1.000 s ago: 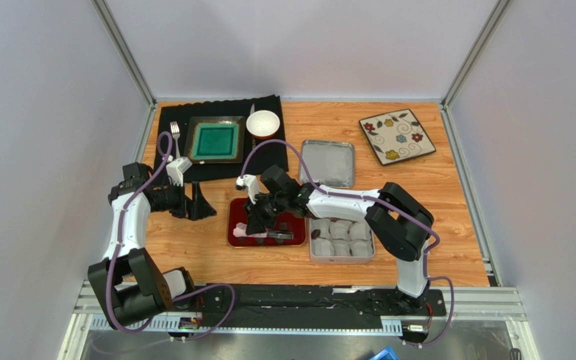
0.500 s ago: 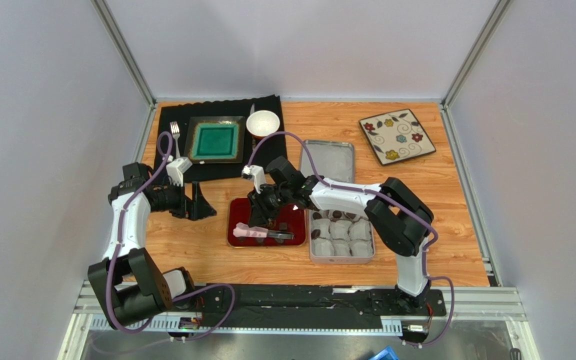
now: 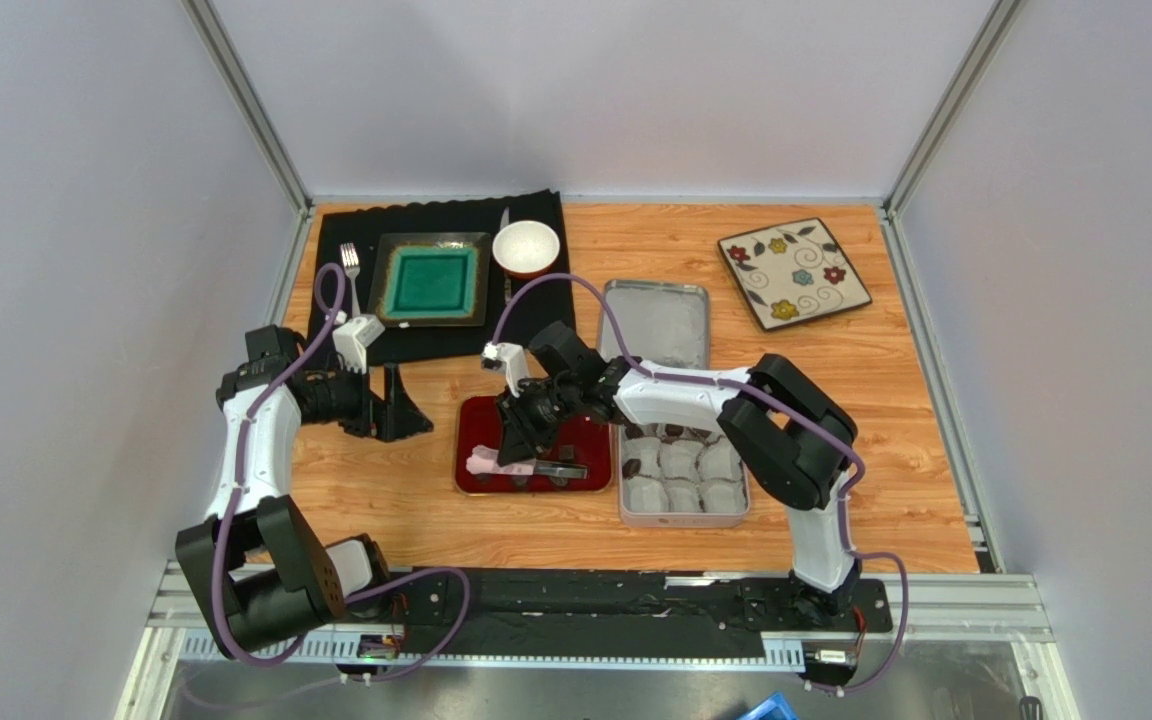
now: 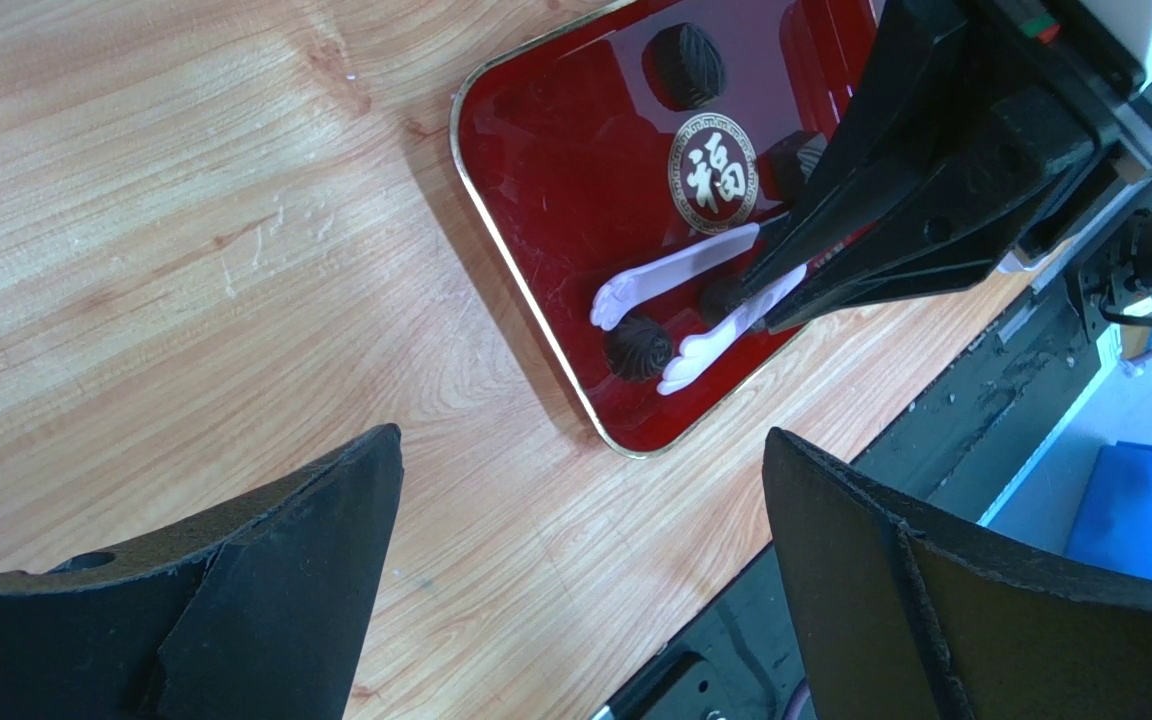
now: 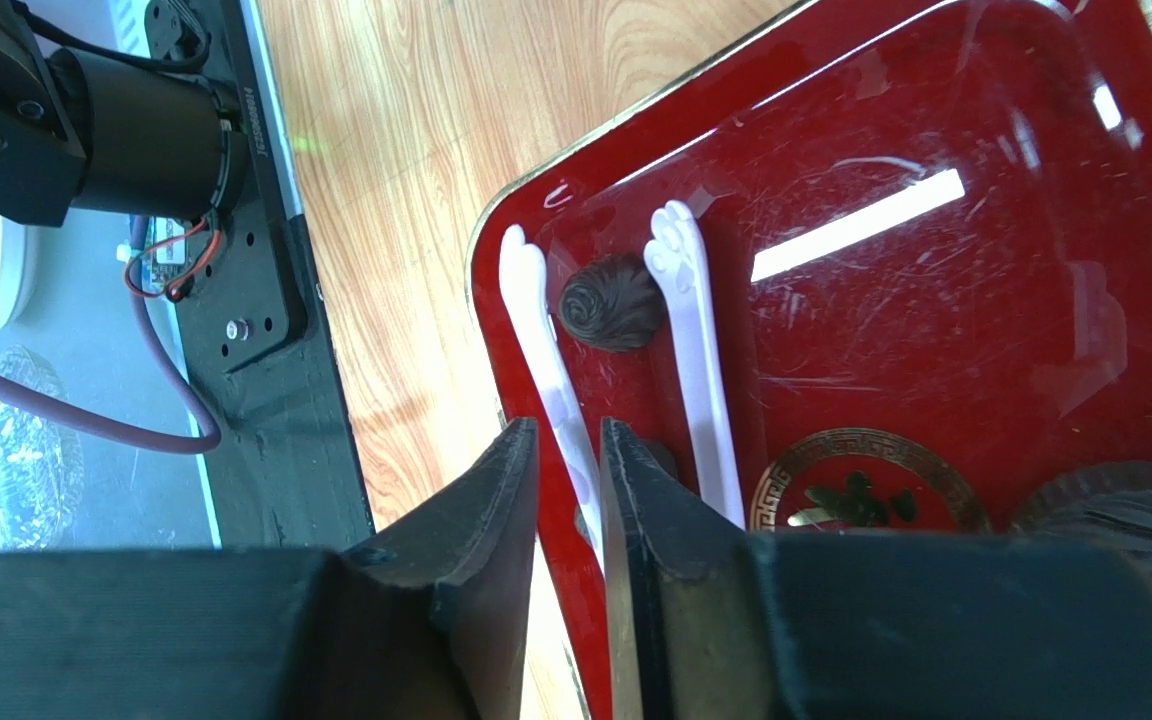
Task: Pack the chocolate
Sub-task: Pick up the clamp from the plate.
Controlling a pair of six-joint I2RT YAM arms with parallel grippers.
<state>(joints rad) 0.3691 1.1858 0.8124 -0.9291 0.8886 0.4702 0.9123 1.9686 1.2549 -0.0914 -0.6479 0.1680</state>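
Tin (image 3: 684, 519) looks part-filled; chocolates (image 4: 683, 63) lie unpacked on the red tray (image 5: 988, 300), right tool (image 5: 567, 450) closing at tongs (image 5: 695, 345) around one, left tool (image 4: 582, 465) apart.

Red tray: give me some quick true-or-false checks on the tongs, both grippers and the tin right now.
The right gripper is closing at the white tongs in the red tray. True.
A chocolate sits between the tong tips. True.
The left gripper is shut on a chocolate. False: it is open and empty, off to the side of the tray.
The tin is closed. False: its lid lies apart, beyond it, and paper cups show inside.
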